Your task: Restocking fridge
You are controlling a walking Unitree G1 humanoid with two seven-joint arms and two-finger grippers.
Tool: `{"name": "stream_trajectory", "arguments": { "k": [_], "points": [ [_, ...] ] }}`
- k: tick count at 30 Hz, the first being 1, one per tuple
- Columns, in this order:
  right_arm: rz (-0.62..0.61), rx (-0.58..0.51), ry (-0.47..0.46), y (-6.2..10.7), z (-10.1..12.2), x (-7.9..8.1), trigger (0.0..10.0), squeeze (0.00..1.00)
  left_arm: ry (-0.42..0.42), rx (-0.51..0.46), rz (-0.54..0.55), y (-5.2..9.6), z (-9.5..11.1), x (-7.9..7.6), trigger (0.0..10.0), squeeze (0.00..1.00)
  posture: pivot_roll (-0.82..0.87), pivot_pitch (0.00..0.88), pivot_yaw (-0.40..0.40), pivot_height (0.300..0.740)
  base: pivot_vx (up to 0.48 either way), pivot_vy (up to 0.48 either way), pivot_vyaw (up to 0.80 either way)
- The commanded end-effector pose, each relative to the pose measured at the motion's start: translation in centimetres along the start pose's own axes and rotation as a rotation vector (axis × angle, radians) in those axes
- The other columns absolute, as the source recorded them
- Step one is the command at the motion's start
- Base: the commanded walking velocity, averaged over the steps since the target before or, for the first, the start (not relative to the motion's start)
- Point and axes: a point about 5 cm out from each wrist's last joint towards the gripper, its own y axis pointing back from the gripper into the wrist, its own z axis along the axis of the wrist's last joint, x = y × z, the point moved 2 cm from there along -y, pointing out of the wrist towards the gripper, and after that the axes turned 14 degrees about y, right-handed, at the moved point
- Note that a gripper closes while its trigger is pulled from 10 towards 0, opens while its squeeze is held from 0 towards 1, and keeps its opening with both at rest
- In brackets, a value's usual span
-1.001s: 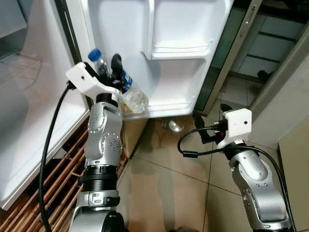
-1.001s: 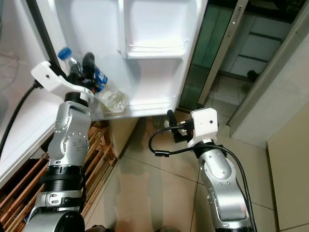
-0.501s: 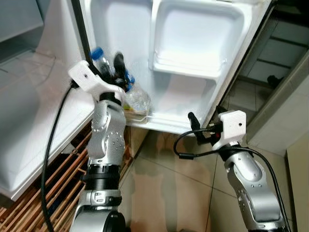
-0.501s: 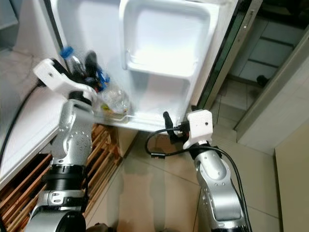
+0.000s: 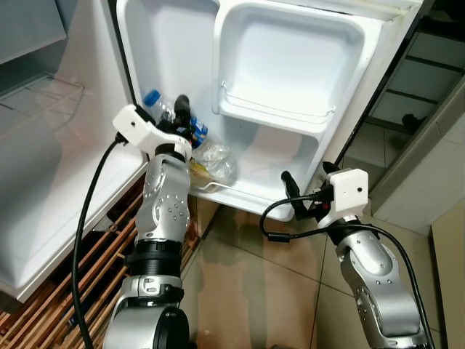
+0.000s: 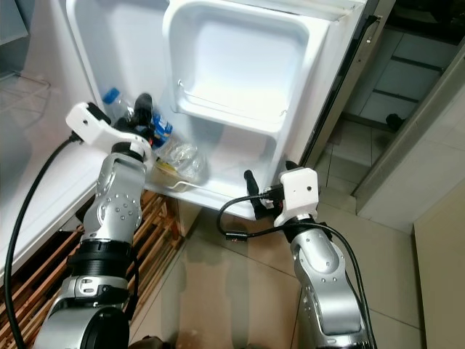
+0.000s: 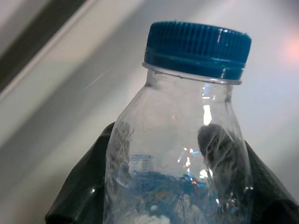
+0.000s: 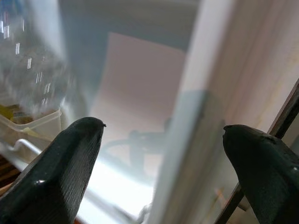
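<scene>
Fridge door (image 5: 290, 65) backs bottle (image 7: 180, 140), seemingly clamped in left pincer (image 5: 180, 120)

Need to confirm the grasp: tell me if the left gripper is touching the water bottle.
Touching. The left wrist view shows the left gripper with both black fingers pressed against the bottle.

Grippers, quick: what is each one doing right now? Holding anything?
Left gripper: shut on the bottle, at the fridge door's lower shelf.
Right gripper: open, holding nothing, beside the door's lower edge.
</scene>
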Motion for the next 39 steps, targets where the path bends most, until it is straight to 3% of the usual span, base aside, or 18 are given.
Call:
{"name": "stream_trajectory", "arguments": {
  "k": [1,3,7,10,14,16,17,20,23,27,31,34,39],
  "points": [
    [-0.007,-0.015,0.007,0.1,0.4,-0.1,10.0,0.09,0.057,-0.029,-0.176,-0.7,-0.2,-5.6,10.0,0.0,-0.14,0.0,-0.023,0.74,0.0,0.0,0.0],
    [-0.008,-0.016,0.004,0.1,0.4,0.0,10.0,0.09,0.054,-0.049,-0.232,-0.4,0.7,-6.8,10.0,0.0,-0.13,0.0,-0.022,0.74,0.0,0.0,0.0],
    [-0.008,-0.019,-0.001,0.0,0.5,0.2,10.0,0.09,0.109,-0.046,-0.238,-0.3,1.3,-7.3,10.0,0.0,-0.12,0.0,-0.022,0.74,0.0,0.0,0.0],
    [-0.004,-0.021,-0.008,-0.1,0.5,0.3,10.0,0.09,0.191,0.003,-0.184,-0.1,0.3,-6.8,10.0,0.0,-0.11,0.0,-0.026,0.74,0.0,0.0,0.0],
    [0.003,-0.025,-0.011,-0.3,0.7,0.5,10.0,0.09,0.131,0.079,-0.13,0.3,-2.8,-4.8,10.0,0.0,-0.11,0.0,-0.029,0.74,0.0,0.0,0.0],
    [0.003,-0.026,-0.01,-0.3,0.7,0.5,10.0,0.09,0.12,0.086,-0.131,0.3,-3.0,-4.7,10.0,0.0,-0.11,0.0,-0.029,0.74,0.0,0.0,0.0],
    [-0.01,-0.028,-0.011,-0.4,0.8,0.3,10.0,0.09,0.057,0.086,-0.185,0.4,-2.6,-5.1,10.0,0.0,-0.12,0.0,-0.018,0.74,0.0,0.0,0.0],
    [-0.03,-0.026,-0.011,-0.3,0.9,0.1,10.0,0.09,-0.007,0.084,-0.247,0.6,-1.9,-5.5,10.0,0.0,-0.13,0.0,-0.013,0.74,0.0,0.0,0.0],
    [-0.054,-0.024,-0.009,0.2,0.9,-0.4,10.0,0.09,-0.178,0.131,-0.382,2.1,-0.4,-5.6,10.0,0.0,-0.13,0.0,-0.005,0.74,0.0,0.0,0.0],
    [-0.082,-0.019,-0.013,0.7,0.8,-1.0,10.0,0.09,-0.357,0.184,-0.457,4.1,1.8,-4.6,10.0,0.0,-0.11,0.0,-0.008,0.74,0.0,0.0,0.0],
    [-0.092,-0.006,-0.021,0.7,0.4,-1.3,10.0,0.09,-0.419,0.193,-0.448,4.8,2.7,-3.9,10.0,0.0,-0.09,0.0,-0.017,0.74,0.0,0.0,0.0],
    [-0.089,-0.005,-0.028,0.2,0.3,-1.3,10.0,0.09,-0.532,0.184,-0.47,5.6,2.4,-3.8,10.0,0.0,-0.07,0.0,-0.026,0.74,0.0,0.0,0.0],
    [-0.076,-0.009,-0.021,-0.3,0.5,-1.1,10.0,0.1,-0.549,0.201,-0.445,5.9,1.2,-4.0,10.0,0.0,-0.06,0.0,-0.034,0.74,0.0,-0.434,0.45]
  ]
}}
